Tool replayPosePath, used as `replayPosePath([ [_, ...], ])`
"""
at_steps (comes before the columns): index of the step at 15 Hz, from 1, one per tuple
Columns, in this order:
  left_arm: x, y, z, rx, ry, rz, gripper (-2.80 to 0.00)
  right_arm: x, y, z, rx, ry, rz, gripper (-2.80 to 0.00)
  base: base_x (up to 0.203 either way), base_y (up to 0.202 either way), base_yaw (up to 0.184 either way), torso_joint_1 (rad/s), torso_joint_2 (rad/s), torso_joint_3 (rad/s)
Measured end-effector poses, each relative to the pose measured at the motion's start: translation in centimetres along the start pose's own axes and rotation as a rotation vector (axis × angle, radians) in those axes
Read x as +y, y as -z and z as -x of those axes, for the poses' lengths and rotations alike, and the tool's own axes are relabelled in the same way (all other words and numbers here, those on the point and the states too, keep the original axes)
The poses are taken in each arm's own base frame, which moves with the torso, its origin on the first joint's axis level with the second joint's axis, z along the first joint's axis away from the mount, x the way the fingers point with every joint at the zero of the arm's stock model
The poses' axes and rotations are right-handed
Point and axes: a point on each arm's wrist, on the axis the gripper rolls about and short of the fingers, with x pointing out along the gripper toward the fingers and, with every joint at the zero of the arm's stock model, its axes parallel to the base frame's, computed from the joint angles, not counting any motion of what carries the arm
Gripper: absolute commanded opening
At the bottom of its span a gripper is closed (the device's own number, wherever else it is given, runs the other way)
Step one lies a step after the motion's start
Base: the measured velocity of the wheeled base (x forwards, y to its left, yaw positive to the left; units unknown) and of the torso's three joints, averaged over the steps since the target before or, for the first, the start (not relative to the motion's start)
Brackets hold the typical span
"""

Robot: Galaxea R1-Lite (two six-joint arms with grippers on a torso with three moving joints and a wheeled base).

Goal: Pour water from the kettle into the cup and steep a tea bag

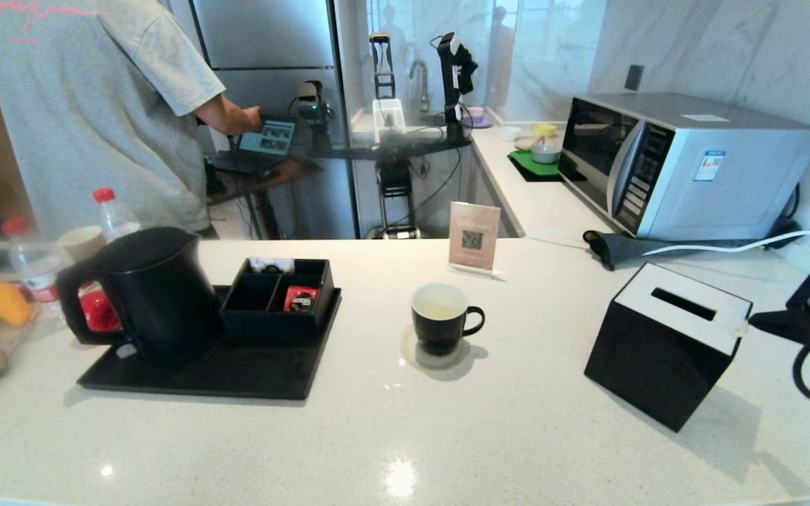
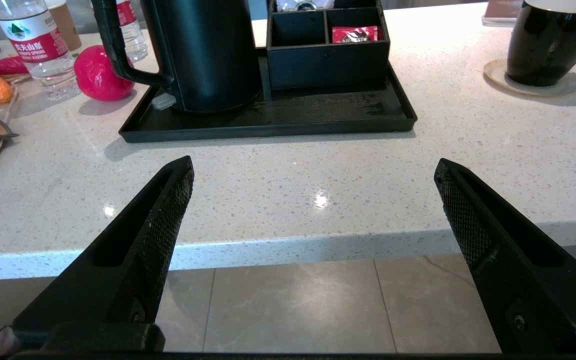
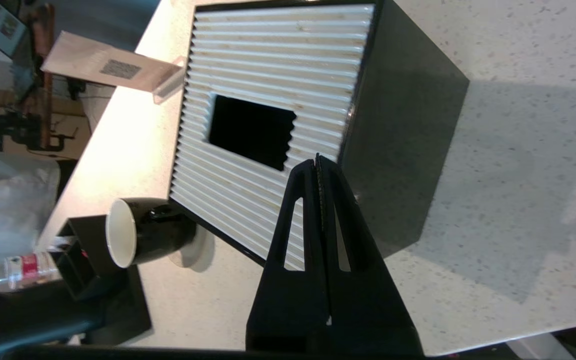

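The cup point(image 1: 440, 318) right of the kettle point(image 1: 155, 292) holds pale water point(image 1: 439, 307) (faintly yellow). The right hand point(image 3: 317, 161), pressed closed and empty, hovers over the tissue box point(image 3: 288, 115).

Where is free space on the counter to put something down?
Bare counter lies in front of the tray and cup, and between the cup and the tissue box. The left edge by the kettle is crowded with bottles.
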Motion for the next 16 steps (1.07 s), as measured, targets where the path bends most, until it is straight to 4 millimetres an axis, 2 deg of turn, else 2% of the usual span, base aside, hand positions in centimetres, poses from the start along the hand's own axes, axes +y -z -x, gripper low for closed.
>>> replayPosePath([
  [7, 0.0, 0.0, 0.0, 0.0, 0.0, 0.0, 0.0, 1.2, -0.4, -0.5, 0.003, -0.034, -0.016, -2.8, 0.0, 0.0, 0.0, 0.0, 0.0, 0.0],
  [12, 0.0, 0.0, 0.0, 0.0, 0.0, -0.001, 0.0, 0.6, -0.4, -0.3, 0.0, 0.003, -0.028, -2.8, 0.0, 0.0, 0.0, 0.0, 0.0, 0.0],
  [16, 0.0, 0.0, 0.0, 0.0, -0.001, -0.001, 0.0, 0.0, 0.0, 0.7, 0.029, 0.046, -0.003, -2.8, 0.0, 0.0, 0.0, 0.0, 0.0, 0.0],
])
